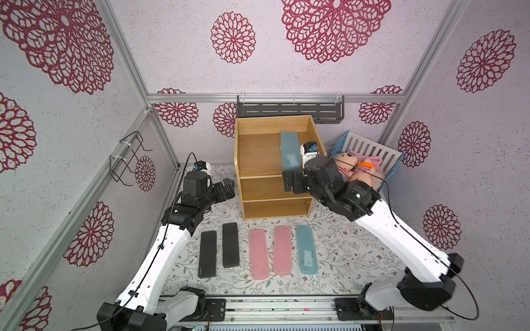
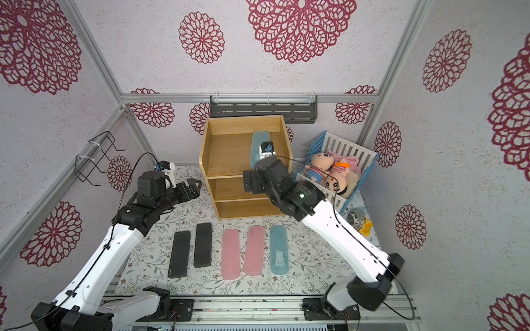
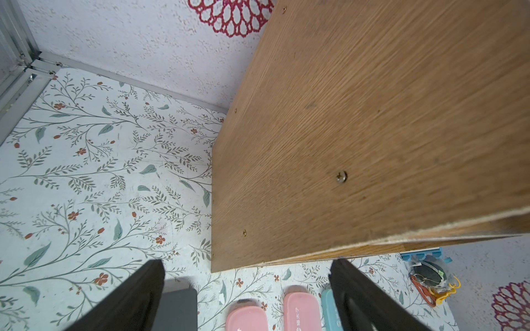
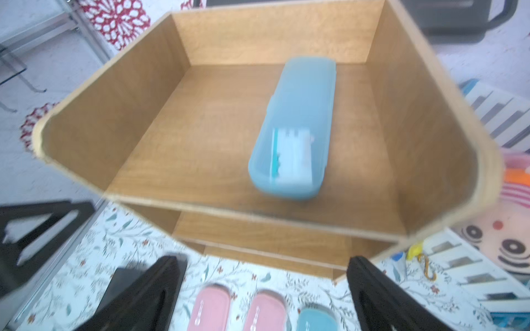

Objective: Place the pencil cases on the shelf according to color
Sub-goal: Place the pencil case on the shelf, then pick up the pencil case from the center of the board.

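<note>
**Mia:** Where is the left gripper [image 3: 246, 262]?

**Tom:** Just left of the shelf [image 1: 272, 126], well above the table by its side wall. Its two fingers are far apart, with nothing between them.

**Mia:** And the pencil cases?

**Tom:** Five lie flat in a row on the flowery table [image 1: 344, 258], in front of the shelf and not touching it. First come the two black cases [image 1: 207, 254] [image 1: 230, 245], out past the shelf's left side. Then the two pink cases [image 1: 258, 254] [image 1: 282, 250], in front of the shelf's middle. Then one blue case [image 1: 307, 249], in front of the shelf's right end.

**Mia:** Is any case on the shelf?

**Tom:** Yes. The other blue case [image 1: 289, 152] lies flat on the shelf's top tier, in the right half, with its white label near the open front.

**Mia:** What about the right gripper [image 4: 263, 259]?

**Tom:** It hangs just in front of the shelf's top tier, on the right side. Its fingers are spread wide, clear of that case, and it holds nothing.

**Mia:** And right of the shelf?

**Tom:** A white crate [image 1: 370, 149] with dolls [image 1: 344, 160] in it.
</note>
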Controlling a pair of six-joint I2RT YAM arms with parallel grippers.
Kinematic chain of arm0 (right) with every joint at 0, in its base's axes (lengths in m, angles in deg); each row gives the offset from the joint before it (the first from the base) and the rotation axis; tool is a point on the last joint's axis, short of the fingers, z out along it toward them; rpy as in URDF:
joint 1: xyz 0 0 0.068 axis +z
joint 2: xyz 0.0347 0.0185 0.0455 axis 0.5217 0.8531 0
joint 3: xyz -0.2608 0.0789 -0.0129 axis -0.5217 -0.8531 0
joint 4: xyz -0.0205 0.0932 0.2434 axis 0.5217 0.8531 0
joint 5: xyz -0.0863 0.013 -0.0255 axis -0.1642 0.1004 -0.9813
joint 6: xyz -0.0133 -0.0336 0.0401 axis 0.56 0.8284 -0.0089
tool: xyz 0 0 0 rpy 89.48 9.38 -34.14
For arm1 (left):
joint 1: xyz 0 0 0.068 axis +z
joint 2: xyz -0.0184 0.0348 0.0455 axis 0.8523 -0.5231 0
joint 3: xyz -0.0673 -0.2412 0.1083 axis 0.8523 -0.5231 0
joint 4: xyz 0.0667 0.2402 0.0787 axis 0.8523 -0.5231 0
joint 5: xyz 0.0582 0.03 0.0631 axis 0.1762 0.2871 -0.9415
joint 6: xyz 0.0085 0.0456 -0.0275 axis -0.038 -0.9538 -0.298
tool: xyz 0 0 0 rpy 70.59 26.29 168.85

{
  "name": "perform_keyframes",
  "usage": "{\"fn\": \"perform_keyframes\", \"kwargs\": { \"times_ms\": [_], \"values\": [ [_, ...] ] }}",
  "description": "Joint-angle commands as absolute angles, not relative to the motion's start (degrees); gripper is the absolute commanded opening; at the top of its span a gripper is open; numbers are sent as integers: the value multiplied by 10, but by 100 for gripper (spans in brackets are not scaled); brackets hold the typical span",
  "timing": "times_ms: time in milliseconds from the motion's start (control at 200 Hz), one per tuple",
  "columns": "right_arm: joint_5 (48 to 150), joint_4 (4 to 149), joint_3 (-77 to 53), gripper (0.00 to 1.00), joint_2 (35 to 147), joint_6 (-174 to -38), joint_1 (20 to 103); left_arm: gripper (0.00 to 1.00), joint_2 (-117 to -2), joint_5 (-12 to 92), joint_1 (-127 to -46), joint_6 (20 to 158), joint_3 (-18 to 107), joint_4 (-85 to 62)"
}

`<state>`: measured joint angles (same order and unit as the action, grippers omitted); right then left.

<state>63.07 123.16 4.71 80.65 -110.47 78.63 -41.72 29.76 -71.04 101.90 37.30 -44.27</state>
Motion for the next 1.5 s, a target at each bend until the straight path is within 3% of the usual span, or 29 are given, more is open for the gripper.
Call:
{"fn": "perform_keyframes", "kwargs": {
  "times_ms": [0,285,460,1081,1496],
  "values": [
    [650,1166,-96,97,713,-1165,799,97,-417,287,-707,1018,375,-430],
    [705,1187,-394,96,621,-1319,841,97,-402,245,-708,992,377,-463],
    [734,1153,-492,98,620,-1356,853,97,-401,224,-708,985,375,-468],
    [729,1112,-522,99,786,-1361,858,97,-416,239,-707,990,379,-474],
    [745,1092,-536,99,761,-1343,858,97,-418,237,-706,991,381,-475]
  ]
}}
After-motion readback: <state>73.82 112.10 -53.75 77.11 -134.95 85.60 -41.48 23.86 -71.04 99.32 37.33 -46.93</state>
